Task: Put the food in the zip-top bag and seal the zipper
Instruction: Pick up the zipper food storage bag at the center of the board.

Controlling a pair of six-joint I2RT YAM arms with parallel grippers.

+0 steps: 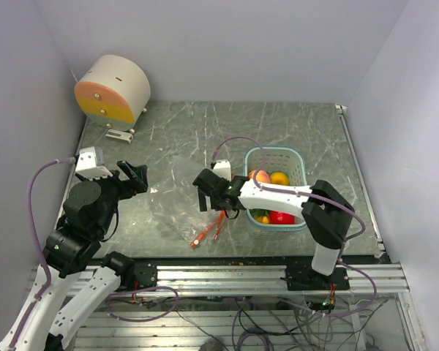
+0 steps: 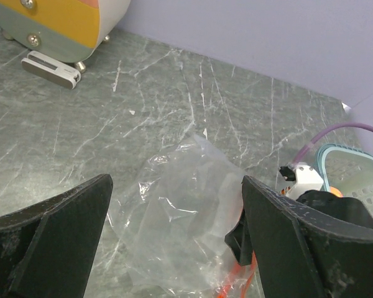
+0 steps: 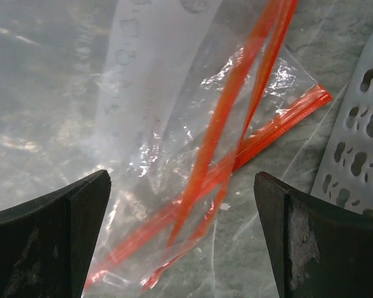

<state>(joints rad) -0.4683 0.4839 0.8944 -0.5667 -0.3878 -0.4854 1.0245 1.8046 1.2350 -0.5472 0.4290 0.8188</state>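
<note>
Fingers [image 3: 50, 236] of right gripper [image 1: 203, 196]: spread, empty, over the zip-top bag [image 3: 174, 143], which lies flat on the worktop [image 1: 175, 131]. Left gripper [image 1: 135, 175]: fingers spread, empty. Food [image 1: 269, 178]: in basket [image 1: 298, 157]. Nothing bagged; orange zipper [image 3: 236, 155] apparently unsealed. All steps outstanding.

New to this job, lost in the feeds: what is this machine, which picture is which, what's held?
Two robot arms stand at the near edge of a grey marbled table. The wide picture looks down from above; the others come from wrist cameras. The left hand and right hand are open, holding nothing. On it lies a clear plastic zip-top bag with orange zipper strips, below the right hand. Beside it, a pale teal slatted plastic basket holds the toy fruits and vegetables.
</note>
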